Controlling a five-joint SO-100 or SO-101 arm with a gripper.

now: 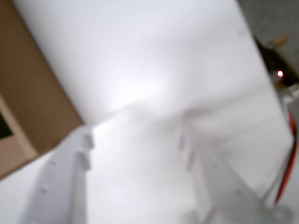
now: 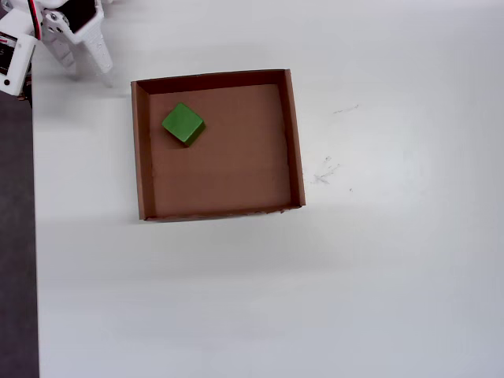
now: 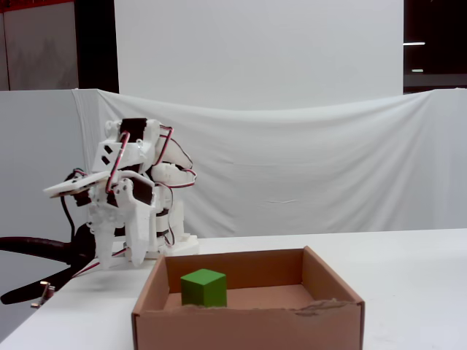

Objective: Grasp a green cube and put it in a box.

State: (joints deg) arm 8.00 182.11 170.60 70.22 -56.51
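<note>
A white worktop point(image 2: 315, 299) carries the brown box point(image 2: 295, 142), with the green cube point(image 2: 183, 124) resting on its floor near the upper-left corner in the overhead view. The claw point(image 2: 81, 64) hangs beside the box, seemingly parted and empty, though the wrist view is blurred.

I work in what looks like a lab or a recording booth set up for robot trials. A plain white table point(image 2: 315, 299) spreads beneath my jaws, a white cloth backdrop point(image 3: 306, 168) hangs behind me, and white partition panels point(image 3: 255, 44) rise above it. Dark room beyond shows ceiling lights point(image 3: 413, 44).
</note>
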